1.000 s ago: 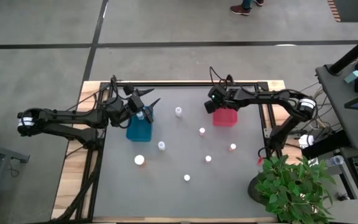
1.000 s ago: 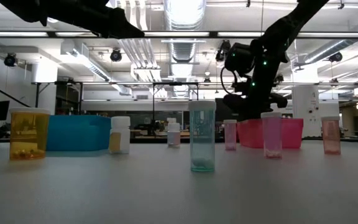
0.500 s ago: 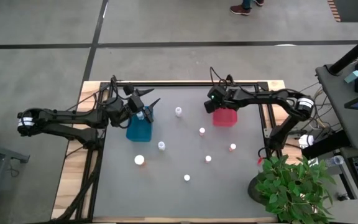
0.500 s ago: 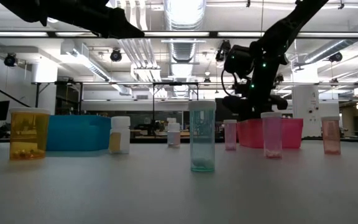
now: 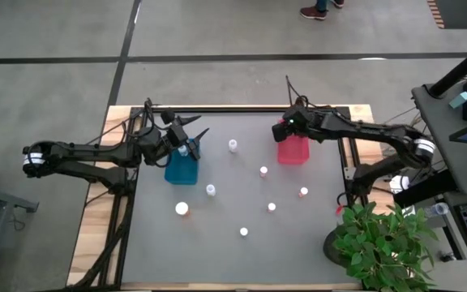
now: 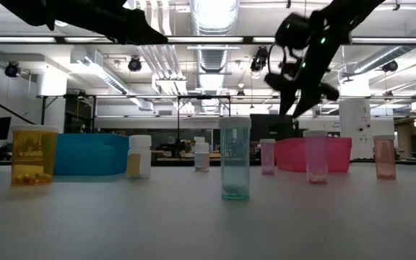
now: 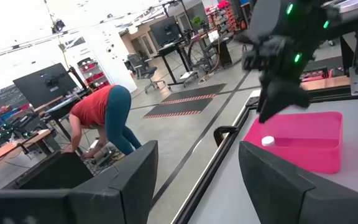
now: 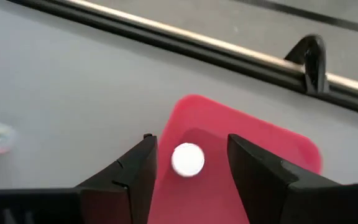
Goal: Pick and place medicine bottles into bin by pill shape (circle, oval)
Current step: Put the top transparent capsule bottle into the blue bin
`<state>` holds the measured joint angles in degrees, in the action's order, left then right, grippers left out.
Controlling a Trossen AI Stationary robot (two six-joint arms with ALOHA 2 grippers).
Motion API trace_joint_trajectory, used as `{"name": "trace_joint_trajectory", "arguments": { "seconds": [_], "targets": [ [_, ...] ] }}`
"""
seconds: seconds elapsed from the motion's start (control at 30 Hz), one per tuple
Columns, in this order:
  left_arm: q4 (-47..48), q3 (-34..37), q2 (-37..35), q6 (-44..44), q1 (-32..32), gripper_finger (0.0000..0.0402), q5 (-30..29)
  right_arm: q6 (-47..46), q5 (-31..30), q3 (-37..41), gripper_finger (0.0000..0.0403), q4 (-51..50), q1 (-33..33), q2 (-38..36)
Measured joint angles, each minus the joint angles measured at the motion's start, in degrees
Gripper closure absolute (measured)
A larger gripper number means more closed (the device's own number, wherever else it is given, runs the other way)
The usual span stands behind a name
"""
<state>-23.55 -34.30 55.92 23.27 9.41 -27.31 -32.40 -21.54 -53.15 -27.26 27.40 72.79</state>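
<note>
Medicine bottles: left gripper [image 5: 194, 139] hangs over the blue bin [image 5: 182, 169], fingers parted, holding nothing visible. Right gripper [image 8: 188, 163] has just spread its fingers and lifted; one white-capped bottle [image 8: 188, 159] now sits in the pink bin [image 8: 253, 140] directly beneath it. Drop looks complete; seven bottles [image 5: 263, 171] remain on the table [image 5: 152, 243].

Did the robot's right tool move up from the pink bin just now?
Yes. The right tool has risen, now clearly higher above the pink bin in the low view.
</note>
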Motion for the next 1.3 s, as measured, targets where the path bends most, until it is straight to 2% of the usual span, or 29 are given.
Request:
{"name": "trace_joint_trajectory", "arguments": {
  "seconds": [0.17,0.33,0.57,0.7,0.87,1.1,1.3],
  "targets": [
    [0.0,0.0,0.0,-0.4,0.0,0.0195,0.0,0.0,0.0,0.0,0.0223,-1.6,-5.5,-6.6],
    [0.0,0.0,0.7,-2.0,0.0,0.0195,0.0,3.8,-0.3,0.0,0.0231,-1.2,-12.9,-10.0],
    [0.0,0.1,4.0,-9.9,-0.1,0.0195,0.1,11.6,-2.3,1.5,0.0237,-0.2,-23.0,-12.0],
    [0.1,0.2,7.0,-14.1,-0.2,0.0195,0.5,17.0,-2.5,5.2,0.0237,5.6,-26.7,-13.8],
    [0.0,0.2,10.1,-18.7,-0.2,0.0195,2.0,24.4,-1.6,12.8,0.0239,15.3,-28.4,-17.8],
    [-0.3,0.2,13.8,-22.6,-0.2,0.0195,2.7,31.9,7.8,22.6,0.0244,33.1,-28.2,-25.2],
    [-5.1,0.2,16.8,-24.7,-0.2,0.0195,3.7,36.4,8.1,27.7,0.025,38.2,-28.1,-32.1]
  ]
}}
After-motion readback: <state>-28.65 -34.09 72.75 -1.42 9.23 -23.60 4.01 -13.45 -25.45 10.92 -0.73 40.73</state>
